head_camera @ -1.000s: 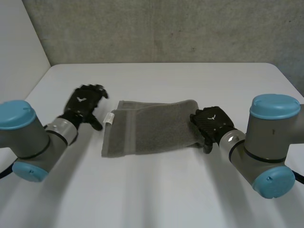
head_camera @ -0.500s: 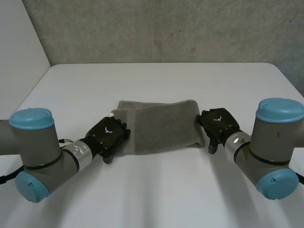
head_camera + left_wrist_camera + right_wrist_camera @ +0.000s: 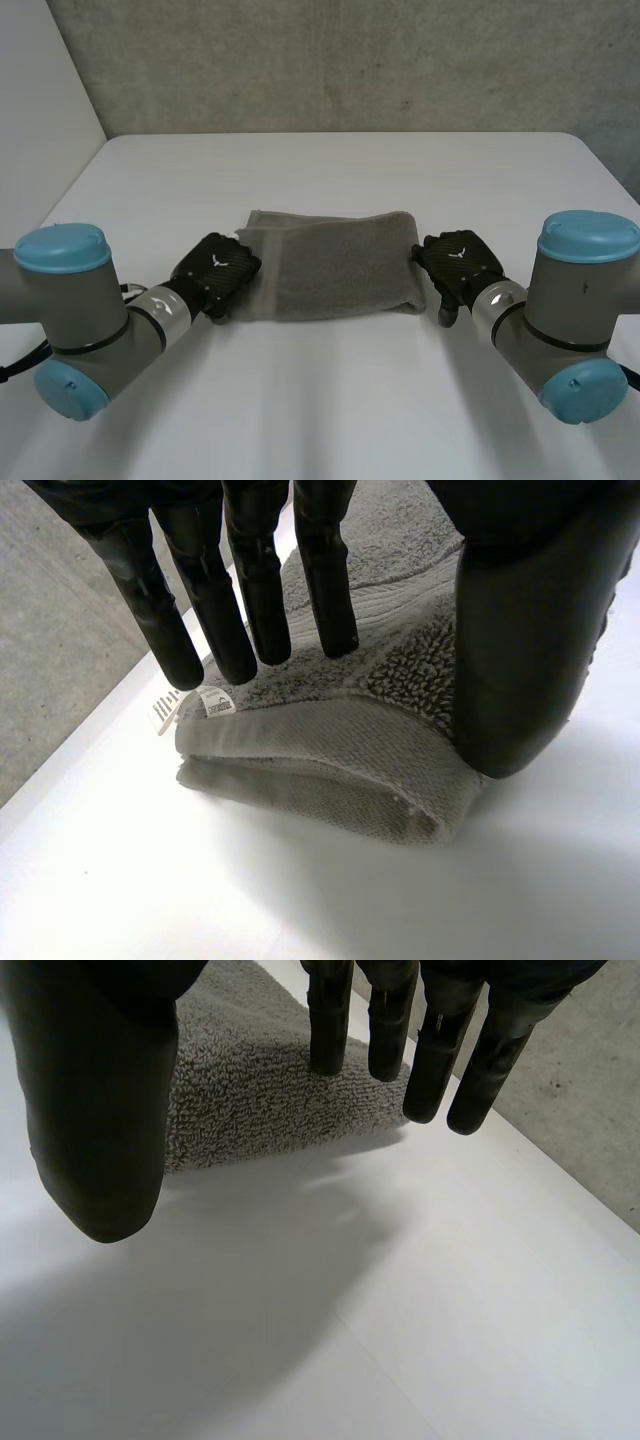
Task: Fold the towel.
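The grey towel [image 3: 330,265] lies folded in layers in the middle of the white table [image 3: 330,400]. The left hand [image 3: 215,275] is at its layered end, with fingers [image 3: 250,590] straight and spread over the cloth by the small label [image 3: 215,702]. They seem to touch it, and the thumb is beside the near edge. The right hand [image 3: 455,262] is at the opposite, rounded end, its straight fingers [image 3: 430,1060] just over the cloth and holding nothing.

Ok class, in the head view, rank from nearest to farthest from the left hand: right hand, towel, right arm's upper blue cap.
1. towel: its end lies under the left hand.
2. right hand: at the towel's opposite end.
3. upper blue cap: on the right arm, beyond that hand.
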